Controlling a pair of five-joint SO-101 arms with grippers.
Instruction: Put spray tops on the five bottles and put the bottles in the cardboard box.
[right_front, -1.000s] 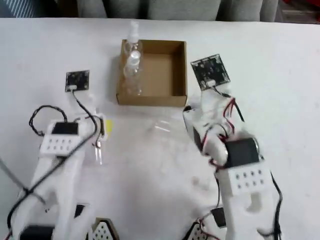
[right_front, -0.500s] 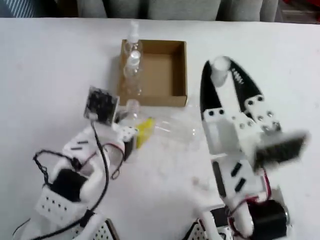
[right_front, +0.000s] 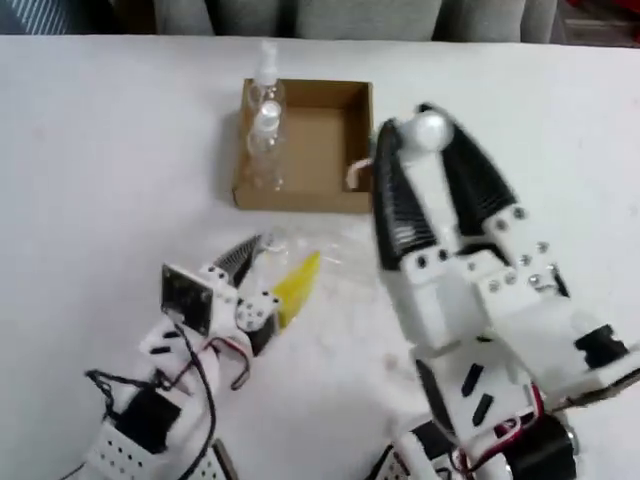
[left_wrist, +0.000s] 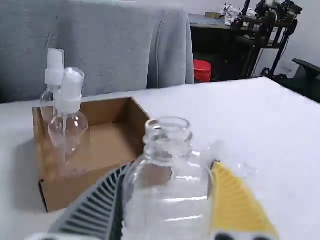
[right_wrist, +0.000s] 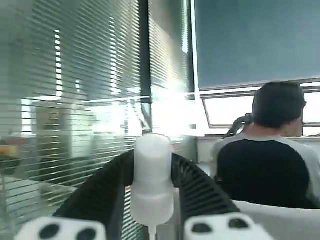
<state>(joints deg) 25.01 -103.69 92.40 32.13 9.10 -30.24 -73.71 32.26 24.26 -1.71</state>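
Starting with the left wrist view, the left jaws are clamped on a clear bottle (left_wrist: 169, 185) whose neck is open; one jaw is dark and ribbed, the other yellow. Beyond the bottle stands the cardboard box (left_wrist: 70, 187), with two capped bottles (left_wrist: 67, 120) upright inside it along one wall. Grey seat backs (left_wrist: 115, 45) rise behind the box, and a dark rack (left_wrist: 265, 25) stands farther off in the room.

In the right wrist view, the right jaws are clamped on a white spray top (right_wrist: 151, 175), raised in front of slatted window blinds (right_wrist: 65, 75).

In the high view, the spray top shows near the box's right wall, and the right arm (right_front: 470, 310) hides much of the white counter (right_front: 110, 120) in front of the box on that side. The left jaws and their bottle lie near the box's front wall, apart from it. The capped bottles stand in the box's left side.
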